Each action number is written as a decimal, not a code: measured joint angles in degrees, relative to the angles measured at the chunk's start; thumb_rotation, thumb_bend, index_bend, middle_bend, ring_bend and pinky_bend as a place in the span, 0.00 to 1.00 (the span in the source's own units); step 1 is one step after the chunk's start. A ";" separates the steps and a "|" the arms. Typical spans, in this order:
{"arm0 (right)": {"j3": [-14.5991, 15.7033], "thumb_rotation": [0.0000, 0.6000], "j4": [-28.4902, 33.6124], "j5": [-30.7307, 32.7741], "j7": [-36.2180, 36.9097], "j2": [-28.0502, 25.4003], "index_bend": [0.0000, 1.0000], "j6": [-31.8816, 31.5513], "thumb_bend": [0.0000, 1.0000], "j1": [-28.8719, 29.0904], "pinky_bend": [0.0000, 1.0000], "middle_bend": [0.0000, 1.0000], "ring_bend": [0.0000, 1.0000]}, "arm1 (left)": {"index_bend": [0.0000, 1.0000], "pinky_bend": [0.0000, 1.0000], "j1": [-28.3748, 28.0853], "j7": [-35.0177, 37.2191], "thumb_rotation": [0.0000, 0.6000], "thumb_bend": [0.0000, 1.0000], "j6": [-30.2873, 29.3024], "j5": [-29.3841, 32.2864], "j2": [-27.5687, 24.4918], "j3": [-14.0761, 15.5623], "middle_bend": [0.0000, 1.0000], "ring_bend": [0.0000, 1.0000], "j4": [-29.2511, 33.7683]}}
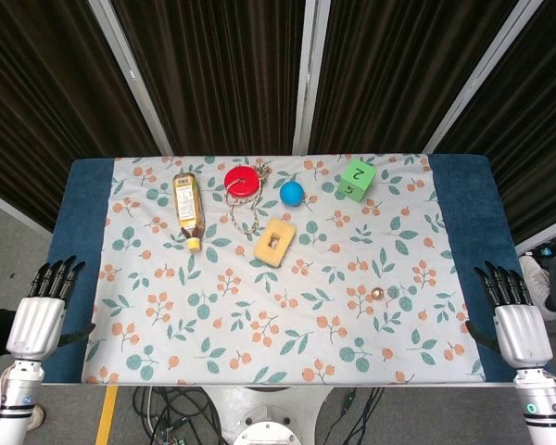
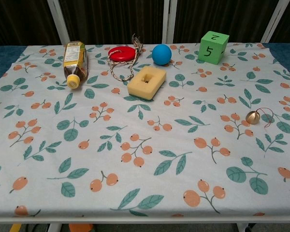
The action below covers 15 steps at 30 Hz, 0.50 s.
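Seen from the head camera, the left hand (image 1: 37,320) and right hand (image 1: 521,326) rest empty at the near corners of the table (image 1: 83,199), fingers straight and apart; the small brass bell (image 1: 377,294) lies nearest the right hand, ahead and inward, best approached from above for a light pinch. The chest camera shows neither hand; the bell (image 2: 253,116) sits alone there, its thin red cord hard to trace.
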State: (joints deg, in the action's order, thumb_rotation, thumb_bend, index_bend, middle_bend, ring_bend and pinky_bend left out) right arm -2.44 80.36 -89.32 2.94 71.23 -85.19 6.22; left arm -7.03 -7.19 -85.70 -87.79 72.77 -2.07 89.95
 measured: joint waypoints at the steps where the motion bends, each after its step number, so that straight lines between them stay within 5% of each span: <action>1: 0.02 1.00 -0.02 0.01 -0.01 0.00 0.00 0.05 0.16 0.01 0.00 0.00 0.00 | 0.00 0.00 0.02 0.00 1.00 0.00 0.00 0.05 0.05 0.01 0.00 0.00 -0.01; 15: 0.17 1.00 0.76 0.28 -2.68 -0.44 0.00 4.18 0.16 2.11 0.00 0.00 0.00 | 0.00 0.00 0.07 0.75 1.00 0.00 0.17 -0.03 0.17 0.22 0.00 0.00 -0.87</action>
State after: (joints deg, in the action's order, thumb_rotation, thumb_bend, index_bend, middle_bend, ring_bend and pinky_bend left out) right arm -2.26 81.12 -89.04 0.26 70.80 -81.01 8.33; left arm -6.96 -6.43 -85.53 -87.83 72.94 -1.84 89.08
